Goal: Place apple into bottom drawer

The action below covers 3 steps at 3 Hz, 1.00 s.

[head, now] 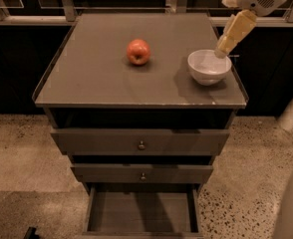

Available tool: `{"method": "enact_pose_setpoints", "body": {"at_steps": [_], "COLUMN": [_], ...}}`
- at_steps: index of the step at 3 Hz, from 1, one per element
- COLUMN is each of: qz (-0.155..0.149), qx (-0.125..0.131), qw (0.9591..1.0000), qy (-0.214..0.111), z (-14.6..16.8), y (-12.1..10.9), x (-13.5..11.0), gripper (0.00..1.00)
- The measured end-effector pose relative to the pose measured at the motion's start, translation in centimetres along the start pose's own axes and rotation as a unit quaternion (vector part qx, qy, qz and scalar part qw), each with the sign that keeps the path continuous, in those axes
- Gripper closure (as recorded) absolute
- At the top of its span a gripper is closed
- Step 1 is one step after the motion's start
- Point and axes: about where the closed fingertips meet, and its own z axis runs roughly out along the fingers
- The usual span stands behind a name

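The apple [138, 52] is small, round and red-orange, and sits on the grey cabinet top [106, 78], left of a white bowl [209, 67]. The bottom drawer [140, 213] is pulled open at the foot of the cabinet; its flat grey floor is bare. My gripper [223, 50] hangs from the cream arm at the upper right, just above the bowl's right rim and well to the right of the apple. It holds nothing that I can see.
Two upper grey drawers with small round knobs [141, 145] are slightly ajar above the bottom drawer. A rail and dark wall run behind the cabinet. Speckled floor lies on both sides. A pale robot part [291, 203] fills the lower right corner.
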Motion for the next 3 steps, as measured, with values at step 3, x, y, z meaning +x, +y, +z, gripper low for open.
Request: {"method": "enact_pose_setpoints", "body": {"at_steps": [3], "qz": [0.03], "qx": [-0.019], "qw": [0.9977], "qy": [-0.058], "z": [6.8], "y": [-3.5], "x": [-3.1], "gripper": [0.0]}}
